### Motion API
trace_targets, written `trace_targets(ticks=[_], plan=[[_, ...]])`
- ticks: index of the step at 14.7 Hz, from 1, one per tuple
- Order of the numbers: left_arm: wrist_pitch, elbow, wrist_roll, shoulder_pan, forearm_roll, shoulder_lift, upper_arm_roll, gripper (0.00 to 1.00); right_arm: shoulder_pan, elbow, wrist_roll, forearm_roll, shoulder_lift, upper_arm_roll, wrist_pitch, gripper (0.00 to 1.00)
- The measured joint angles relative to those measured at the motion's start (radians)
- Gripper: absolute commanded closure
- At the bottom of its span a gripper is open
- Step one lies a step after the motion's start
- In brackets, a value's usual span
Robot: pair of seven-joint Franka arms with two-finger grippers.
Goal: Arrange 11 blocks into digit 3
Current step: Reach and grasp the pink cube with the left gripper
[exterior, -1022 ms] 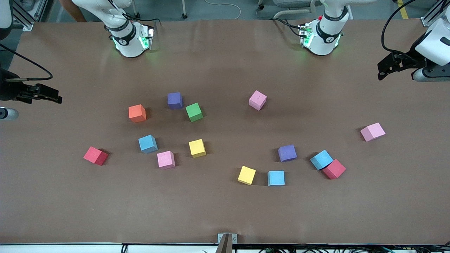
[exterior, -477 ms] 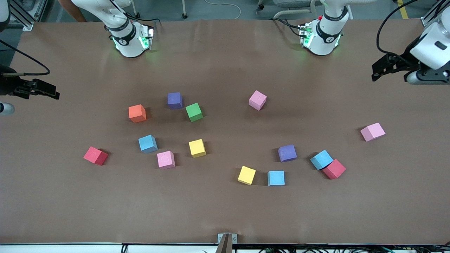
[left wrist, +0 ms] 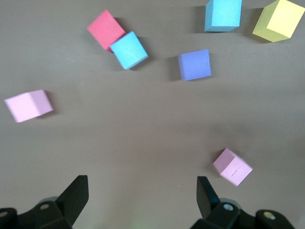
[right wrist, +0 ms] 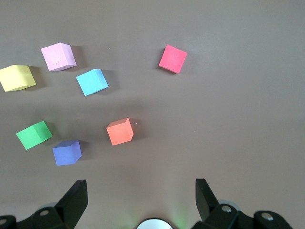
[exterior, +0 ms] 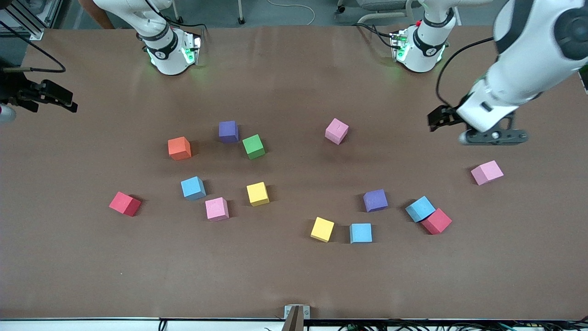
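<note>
The left arm has swung in from the table's edge over the last second, so the left gripper [exterior: 477,131] now hangs over bare table at the left arm's end, its fingers spread wide with nothing between them, as the left wrist view shows [left wrist: 140,200]. The right gripper [exterior: 64,99] has only drifted slightly at the right arm's end of the table, over its edge; it too is spread and empty [right wrist: 138,200], and that arm seems to be waiting. I judge this the opening reach: no digit 3 exists yet and all of the blocks lie scattered and untouched.

14 cubes lie on the table [exterior: 294,276], more than the 11 needed. Nearest the left gripper is a pink block [exterior: 487,172], nearer to the front camera than the spot it hangs over. Another pink block [exterior: 336,130] sits toward the table's middle. Nearer to the camera lie a purple block [exterior: 375,200], a blue block [exterior: 420,208] touching a red block [exterior: 437,221], then a blue block [exterior: 360,233] just beside a yellow block [exterior: 322,229].

Toward the right arm's end lie the orange cube [exterior: 179,148], purple [exterior: 228,131], green [exterior: 253,146], blue [exterior: 192,188], pink [exterior: 217,208], yellow [exterior: 257,193] and red [exterior: 124,203]
</note>
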Motion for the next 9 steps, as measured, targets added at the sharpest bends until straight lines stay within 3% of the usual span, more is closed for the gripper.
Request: trace_targets(ticks=[4,9], plan=[[0.158,-0.134,-0.248,-0.003,0.0,0.041,-0.11,0.0,0.0,-0.006,0.0,-0.001,-0.022,-0.003,0.008,0.0],[0.331,-0.221,-0.648,-0.006,0.0,0.147,-0.222,0.0,0.0,0.006,-0.001,-0.001,-0.022,-0.005,0.01,0.0]])
